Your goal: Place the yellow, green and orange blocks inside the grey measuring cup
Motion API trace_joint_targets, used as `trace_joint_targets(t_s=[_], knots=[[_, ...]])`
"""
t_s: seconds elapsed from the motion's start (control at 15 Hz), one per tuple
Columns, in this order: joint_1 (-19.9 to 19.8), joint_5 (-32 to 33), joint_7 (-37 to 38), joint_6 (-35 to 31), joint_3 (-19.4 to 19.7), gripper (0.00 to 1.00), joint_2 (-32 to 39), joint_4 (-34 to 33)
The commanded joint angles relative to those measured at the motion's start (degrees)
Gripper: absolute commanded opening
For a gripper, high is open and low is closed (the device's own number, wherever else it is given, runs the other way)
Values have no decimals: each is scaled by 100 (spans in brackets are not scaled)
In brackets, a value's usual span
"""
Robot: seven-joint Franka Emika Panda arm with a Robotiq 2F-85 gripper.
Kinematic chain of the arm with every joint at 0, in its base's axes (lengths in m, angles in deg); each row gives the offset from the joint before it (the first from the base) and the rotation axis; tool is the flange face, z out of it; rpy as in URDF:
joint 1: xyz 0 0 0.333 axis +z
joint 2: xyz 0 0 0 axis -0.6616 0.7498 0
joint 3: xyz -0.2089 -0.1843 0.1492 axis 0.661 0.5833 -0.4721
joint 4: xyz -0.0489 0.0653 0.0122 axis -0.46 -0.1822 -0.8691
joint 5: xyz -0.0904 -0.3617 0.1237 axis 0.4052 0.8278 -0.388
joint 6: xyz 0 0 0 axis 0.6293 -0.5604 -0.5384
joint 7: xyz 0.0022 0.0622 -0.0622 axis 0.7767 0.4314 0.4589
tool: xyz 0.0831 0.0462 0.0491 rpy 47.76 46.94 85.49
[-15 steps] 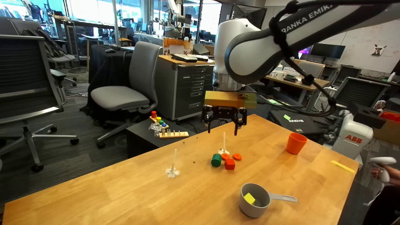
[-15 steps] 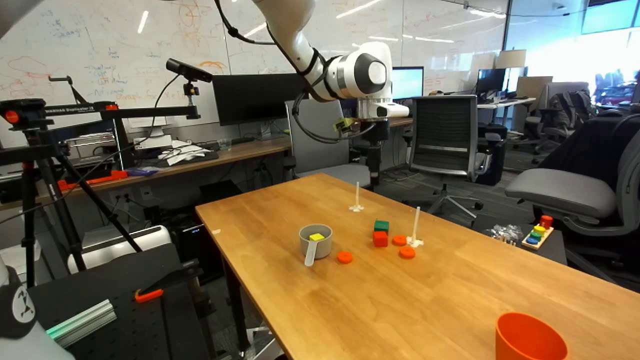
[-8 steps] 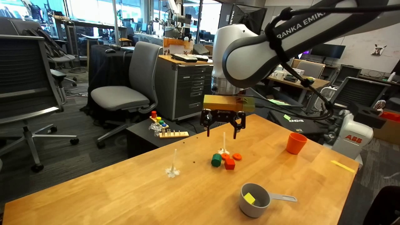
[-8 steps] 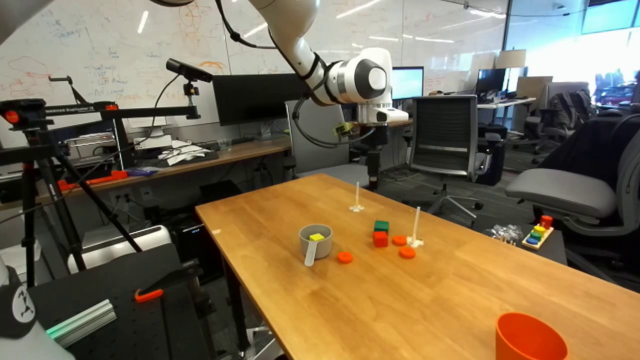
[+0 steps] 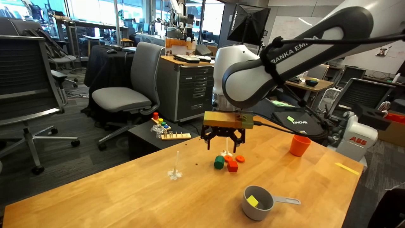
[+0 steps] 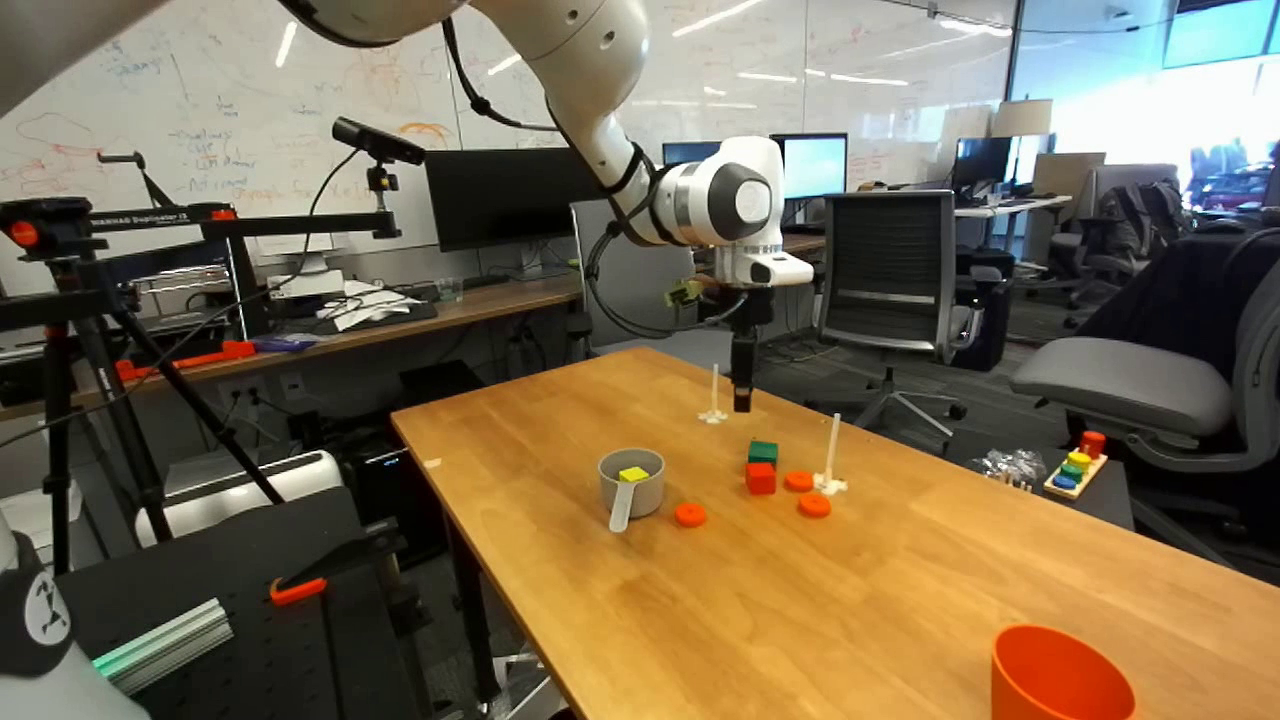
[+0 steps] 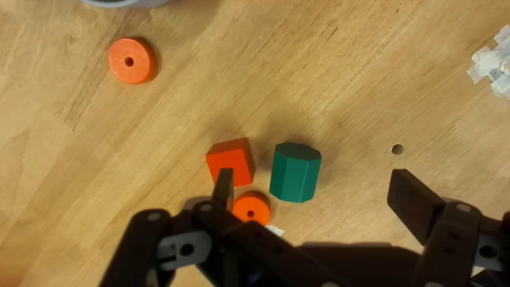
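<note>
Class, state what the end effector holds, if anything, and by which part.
Nothing is held: the end effector is open, and the green block lies on the table.

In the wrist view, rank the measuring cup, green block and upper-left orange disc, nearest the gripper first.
1. Green block, framed by the open gripper.
2. Orange disc, upper left.
3. Measuring cup, beyond the disc, cut off by the top edge.

2 pegs [image 6: 832,445] and an orange cup [image 5: 299,147] stand upright, a stacking toy [image 6: 1073,471] near what may be plastic wrap [image 6: 1012,466].
</note>
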Motion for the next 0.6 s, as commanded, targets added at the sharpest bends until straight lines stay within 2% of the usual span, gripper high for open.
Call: trace_joint_targets(t_s=[0.0, 0.53], knots=[[-77, -193, 31, -220, 5, 100, 290, -282], [-142, -307, 361, -427, 147, 100, 1078, -1088]])
